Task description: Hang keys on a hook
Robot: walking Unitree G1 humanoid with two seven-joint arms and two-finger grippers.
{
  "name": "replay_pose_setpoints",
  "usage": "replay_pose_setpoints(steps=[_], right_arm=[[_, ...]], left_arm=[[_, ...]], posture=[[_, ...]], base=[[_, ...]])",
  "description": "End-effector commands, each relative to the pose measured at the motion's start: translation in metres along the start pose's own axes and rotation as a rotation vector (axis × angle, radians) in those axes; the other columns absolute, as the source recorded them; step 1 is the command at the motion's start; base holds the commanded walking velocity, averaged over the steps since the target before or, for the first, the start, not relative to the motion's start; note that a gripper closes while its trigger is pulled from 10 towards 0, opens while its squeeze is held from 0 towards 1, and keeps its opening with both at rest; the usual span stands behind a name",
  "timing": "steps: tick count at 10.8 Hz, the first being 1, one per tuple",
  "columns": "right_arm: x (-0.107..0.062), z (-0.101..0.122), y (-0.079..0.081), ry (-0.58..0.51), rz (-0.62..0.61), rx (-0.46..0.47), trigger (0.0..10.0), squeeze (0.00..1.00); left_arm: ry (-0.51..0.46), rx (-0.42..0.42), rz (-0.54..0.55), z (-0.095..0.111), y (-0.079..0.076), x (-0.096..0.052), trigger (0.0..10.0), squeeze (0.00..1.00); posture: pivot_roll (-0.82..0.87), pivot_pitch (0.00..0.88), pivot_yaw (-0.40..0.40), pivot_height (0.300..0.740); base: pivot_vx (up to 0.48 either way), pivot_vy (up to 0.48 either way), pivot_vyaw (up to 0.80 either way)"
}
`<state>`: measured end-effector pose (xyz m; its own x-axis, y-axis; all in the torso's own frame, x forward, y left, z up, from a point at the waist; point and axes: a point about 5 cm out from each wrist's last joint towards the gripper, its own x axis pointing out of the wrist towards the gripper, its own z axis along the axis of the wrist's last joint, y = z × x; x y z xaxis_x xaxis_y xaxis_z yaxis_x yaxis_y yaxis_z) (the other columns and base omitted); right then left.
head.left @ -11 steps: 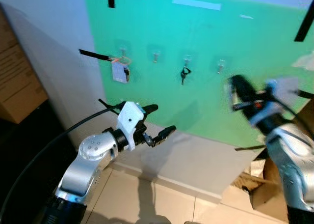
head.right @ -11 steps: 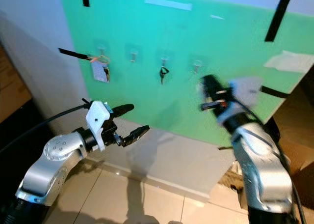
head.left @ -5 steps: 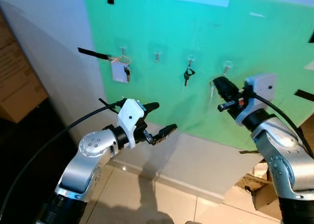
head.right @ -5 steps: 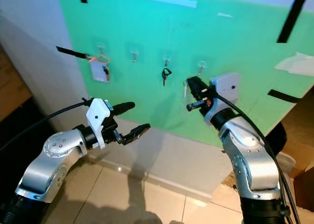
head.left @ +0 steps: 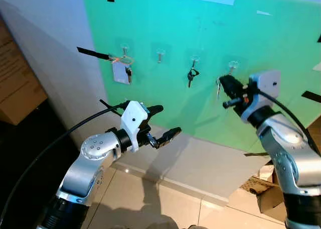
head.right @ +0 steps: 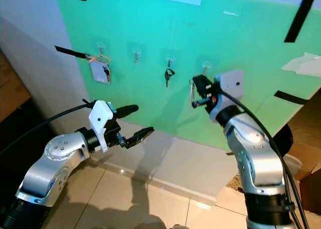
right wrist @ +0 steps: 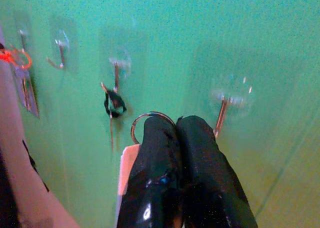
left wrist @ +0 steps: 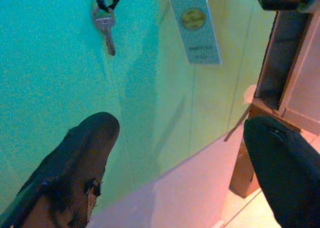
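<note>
Nearest, left gripper [head.left: 163,123] held out low in front of the wall, jaws wide, holding nothing; idle.

Further out, right gripper [head.left: 224,92] raised to the green board [head.left: 281,43], jaws pressed shut on a key set [right wrist: 145,125]: its metal ring pokes out beside the fingertips [right wrist: 172,135], a pale tag below it. Keys not yet hung. The ring sits just beside the rightmost hook [right wrist: 221,115], slightly lower, apart from it as far as the wrist view shows.

On the board, four hooks in a row. Far-left hook carries an orange ring with a white tag [head.left: 121,72]; third hook carries a dark key [head.left: 190,77]; second hook [head.left: 160,55] bare.

Progress, as a judgement: carry done, approach nearly done. Left to do: lift the ring over the hook tip, let it drop on, release.

Versus half a second ago: right gripper has closed in on the board. Left arm unchanged.
</note>
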<state>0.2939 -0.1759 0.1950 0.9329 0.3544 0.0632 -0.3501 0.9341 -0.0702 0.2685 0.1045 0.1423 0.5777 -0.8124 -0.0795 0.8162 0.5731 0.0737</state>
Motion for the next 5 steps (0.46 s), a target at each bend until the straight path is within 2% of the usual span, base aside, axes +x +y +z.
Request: replay_pose_setpoints(steps=[1, 5], right_arm=[[-0.0007, 0.0034, -0.0052, -0.016, -0.025, 0.001, 10.0, 0.0], [-0.0032, 0.0061, -0.0121, -0.02, -0.065, 0.014, 10.0, 0.0]], left_arm=[[-0.015, 0.017, -0.027, 0.007, -0.0021, 0.0014, 10.0, 0.0], [-0.016, 0.005, -0.054, 0.0085, -0.0058, 0.0017, 10.0, 0.0]], posture=[[-0.12, 0.0, -0.012, 0.74], [-0.12, 0.0, -0.01, 0.74]], base=[[0.0, 0.0, 0.0], [0.0, 0.0, 0.0]])
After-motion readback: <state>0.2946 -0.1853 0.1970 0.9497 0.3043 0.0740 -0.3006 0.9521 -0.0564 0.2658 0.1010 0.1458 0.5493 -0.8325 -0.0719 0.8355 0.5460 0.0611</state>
